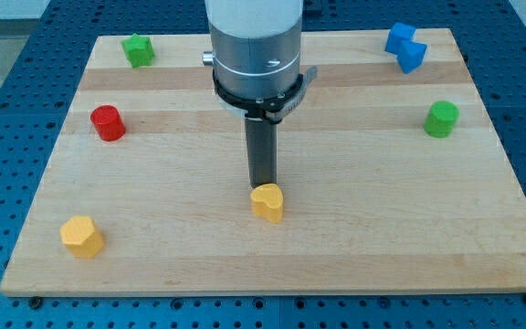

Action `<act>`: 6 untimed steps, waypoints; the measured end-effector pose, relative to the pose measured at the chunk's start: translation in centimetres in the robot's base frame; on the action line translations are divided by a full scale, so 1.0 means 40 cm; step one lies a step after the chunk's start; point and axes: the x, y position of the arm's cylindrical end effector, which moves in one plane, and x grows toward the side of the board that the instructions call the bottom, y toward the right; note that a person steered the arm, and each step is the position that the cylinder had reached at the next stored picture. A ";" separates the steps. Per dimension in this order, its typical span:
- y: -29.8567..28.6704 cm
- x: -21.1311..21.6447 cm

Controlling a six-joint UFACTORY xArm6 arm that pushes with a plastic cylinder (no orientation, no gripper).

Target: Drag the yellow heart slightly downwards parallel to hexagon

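Note:
The yellow heart [268, 202] lies on the wooden board [354, 247], a little below the middle of the view. My tip [262, 186] stands right at the heart's top edge, touching it or nearly so. The rod comes straight down from the arm's grey wrist [256, 46] at the view's top. The yellow hexagon [82, 237] lies at the lower left, far to the left of the heart and slightly lower than it.
A red cylinder [108, 122] stands at the left. A green block [139, 50] sits at the top left. Two blue blocks [405, 47] sit together at the top right. A green cylinder [442, 119] stands at the right.

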 end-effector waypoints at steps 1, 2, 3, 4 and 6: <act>0.000 0.037; 0.000 0.074; 0.000 0.086; 0.005 0.086; 0.005 0.080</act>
